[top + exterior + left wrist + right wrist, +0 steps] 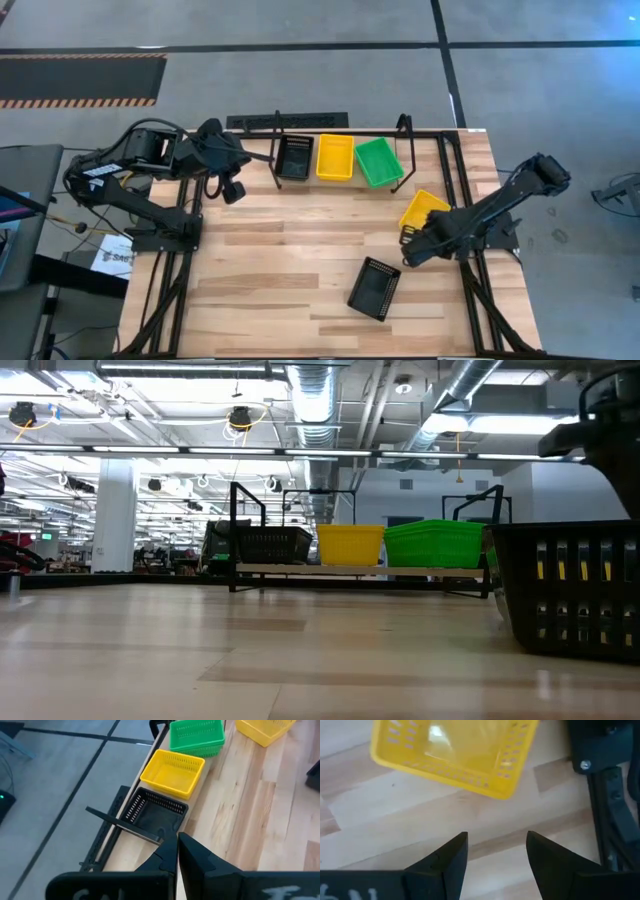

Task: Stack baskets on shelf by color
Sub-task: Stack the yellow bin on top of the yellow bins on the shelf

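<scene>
Three baskets stand side by side on the shelf at the table's far edge: black, yellow and green. A second yellow basket rests bottom-down on the table at the right. My right gripper points down, open, just near of that basket, with only bare wood between its fingers. Another black basket sits on the table toward the near edge. My left gripper hangs shut and raised near the shelf's left end, touching nothing.
The shelf's black wire ends rise above the baskets. Black frame rails run along the table's right side close to my right arm. Bare wood lies across the table's middle and left.
</scene>
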Action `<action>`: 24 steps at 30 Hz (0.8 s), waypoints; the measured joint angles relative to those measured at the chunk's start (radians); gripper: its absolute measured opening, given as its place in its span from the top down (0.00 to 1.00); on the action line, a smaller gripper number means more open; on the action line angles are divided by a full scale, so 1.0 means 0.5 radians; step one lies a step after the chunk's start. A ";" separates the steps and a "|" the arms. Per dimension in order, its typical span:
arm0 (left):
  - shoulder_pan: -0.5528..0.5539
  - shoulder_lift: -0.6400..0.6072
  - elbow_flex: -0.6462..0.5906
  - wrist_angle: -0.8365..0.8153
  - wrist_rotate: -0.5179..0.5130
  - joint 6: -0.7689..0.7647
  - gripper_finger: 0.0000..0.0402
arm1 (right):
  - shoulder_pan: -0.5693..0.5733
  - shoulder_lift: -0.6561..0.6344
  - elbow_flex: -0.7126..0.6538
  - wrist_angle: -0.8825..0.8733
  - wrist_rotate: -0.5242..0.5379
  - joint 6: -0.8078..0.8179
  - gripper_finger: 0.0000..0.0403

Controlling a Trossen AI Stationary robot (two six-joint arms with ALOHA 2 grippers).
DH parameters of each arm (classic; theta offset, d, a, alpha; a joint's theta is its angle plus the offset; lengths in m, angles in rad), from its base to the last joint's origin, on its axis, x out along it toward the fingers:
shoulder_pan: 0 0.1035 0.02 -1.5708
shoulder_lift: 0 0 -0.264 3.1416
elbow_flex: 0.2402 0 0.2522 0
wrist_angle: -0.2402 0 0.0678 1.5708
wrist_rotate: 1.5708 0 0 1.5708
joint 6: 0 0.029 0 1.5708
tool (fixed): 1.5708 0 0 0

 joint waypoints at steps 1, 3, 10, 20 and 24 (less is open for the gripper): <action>0.000 0.000 0.000 0.000 0.000 0.020 1.00 | -0.005 -0.023 -0.011 -0.008 -0.009 0.001 0.45; 0.000 0.000 0.000 0.000 0.000 0.059 1.00 | -0.033 -0.074 -0.041 -0.034 -0.008 0.003 0.45; 0.000 0.000 0.000 -0.009 0.001 0.078 1.00 | -0.157 -0.212 -0.220 -0.061 -0.009 0.007 0.45; 0.000 0.000 0.000 -0.032 0.003 0.094 1.00 | -0.318 -0.250 -0.674 0.538 0.045 0.005 0.45; 0.000 0.000 0.000 -0.037 0.021 0.111 1.00 | -0.352 -0.249 -0.786 0.673 0.044 -0.010 0.49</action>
